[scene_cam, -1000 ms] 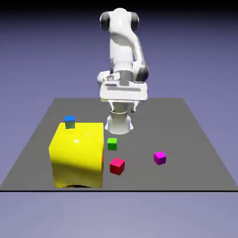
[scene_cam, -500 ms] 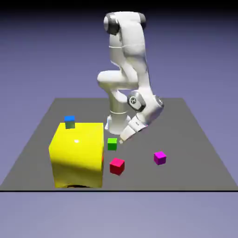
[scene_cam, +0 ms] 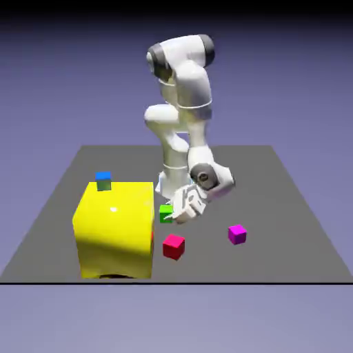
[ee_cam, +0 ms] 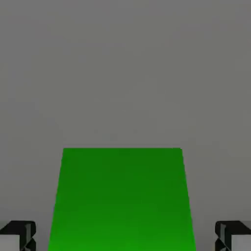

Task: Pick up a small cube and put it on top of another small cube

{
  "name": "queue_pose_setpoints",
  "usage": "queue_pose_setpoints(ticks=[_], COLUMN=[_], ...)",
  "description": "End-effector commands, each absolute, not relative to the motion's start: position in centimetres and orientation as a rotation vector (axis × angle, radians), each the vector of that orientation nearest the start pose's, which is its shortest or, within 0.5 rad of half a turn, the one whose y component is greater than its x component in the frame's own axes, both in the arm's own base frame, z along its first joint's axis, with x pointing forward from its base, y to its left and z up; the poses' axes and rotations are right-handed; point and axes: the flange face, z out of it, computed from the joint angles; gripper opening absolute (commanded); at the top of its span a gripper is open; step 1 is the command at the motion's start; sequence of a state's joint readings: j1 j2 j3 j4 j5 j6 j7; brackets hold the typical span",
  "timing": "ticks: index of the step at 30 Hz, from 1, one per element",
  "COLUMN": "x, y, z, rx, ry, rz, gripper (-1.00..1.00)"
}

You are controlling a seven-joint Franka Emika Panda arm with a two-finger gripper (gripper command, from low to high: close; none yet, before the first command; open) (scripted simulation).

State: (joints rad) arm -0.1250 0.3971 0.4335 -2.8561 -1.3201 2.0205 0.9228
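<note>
A small green cube point(scene_cam: 164, 214) lies on the grey table point(scene_cam: 289, 207), just right of a big yellow block. My gripper point(scene_cam: 176, 214) is down at table height, tilted, right against that cube from the exterior view's right. In the hand view the green cube point(ee_cam: 122, 201) fills the space between my two fingertips point(ee_cam: 17, 238), which stand in the bottom corners with a thin strip of table showing on each side of it. The gripper point(ee_cam: 125, 241) is open around the cube. A small red cube point(scene_cam: 173, 246) and a small magenta cube point(scene_cam: 237, 234) lie nearer the front.
The large yellow block point(scene_cam: 116, 227) stands at the exterior view's left, close beside the green cube. Behind it a small blue cube point(scene_cam: 103, 176) sits on top of a dull green cube point(scene_cam: 104, 185). The arm's base point(scene_cam: 172, 180) stands behind the gripper.
The arm has folded down from high above the table and brought the hand to the green cube. The cubes have not moved.
</note>
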Motion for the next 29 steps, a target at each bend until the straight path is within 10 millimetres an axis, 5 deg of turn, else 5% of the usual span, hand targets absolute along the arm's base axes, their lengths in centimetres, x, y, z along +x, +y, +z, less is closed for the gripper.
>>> queue_pose_setpoints(ticks=[1,7,14,21,26,27,29], x=[21.5,21.5,31.6,41.2,41.3,41.3,41.4], y=[5.1,8.7,11.1,11.3,7.2,7.2,8.3], z=[8.7,12.7,14.8,18.3,13.6,13.6,15.0], rx=[2.040,2.041,2.020,2.017,2.017,2.017,2.017], ry=[0.805,0.806,0.854,0.852,0.852,0.852,0.850], rz=[-0.469,-0.469,-0.447,-0.443,-0.443,-0.443,-0.442], gripper=[-1.00,-1.00,-1.00,-1.00,-1.00,1.00,1.00])
